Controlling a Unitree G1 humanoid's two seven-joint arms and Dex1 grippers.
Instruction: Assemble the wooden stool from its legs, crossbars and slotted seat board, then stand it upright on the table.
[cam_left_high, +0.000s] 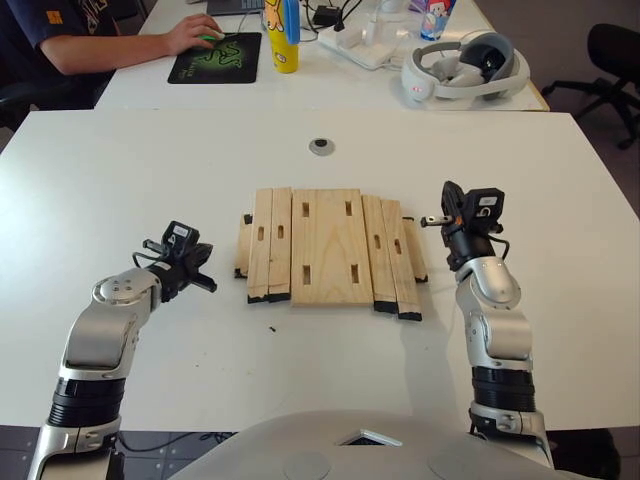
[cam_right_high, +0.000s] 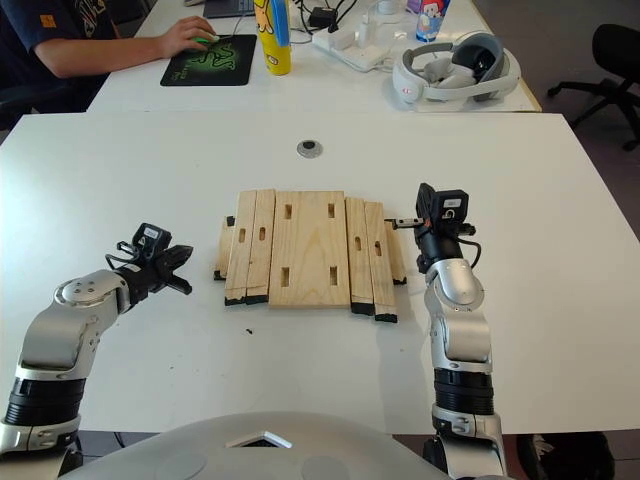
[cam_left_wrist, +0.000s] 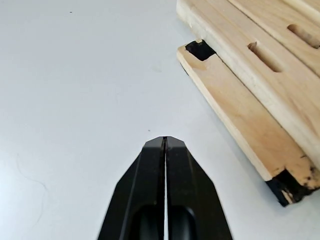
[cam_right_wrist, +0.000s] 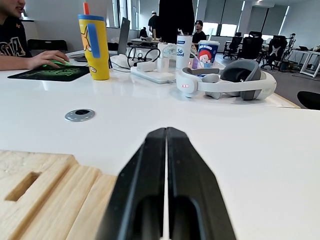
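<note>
While the slotted seat board (cam_left_high: 325, 245) lies flat, left end effector (cam_left_wrist: 165, 142) and right end effector (cam_right_wrist: 166, 132) flank it. Both are closed, empty.

White table (cam_left_high: 110, 180), second desk (cam_left_high: 140, 92) beyond, black office chair (cam_left_high: 612, 48), windows (cam_right_wrist: 220, 14) at the back.

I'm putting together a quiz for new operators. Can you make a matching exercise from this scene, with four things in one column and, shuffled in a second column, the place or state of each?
Things
1. slotted seat board
2. left gripper
3. round grommet
4. white headset

Places or states
a. on the far table, toward the right
b. shut, beside the left edge of the wooden parts
c. lying flat in the middle of the wooden parts
d. set into the near table, beyond the wooden parts

Pairs: 1-c, 2-b, 3-d, 4-a
</note>
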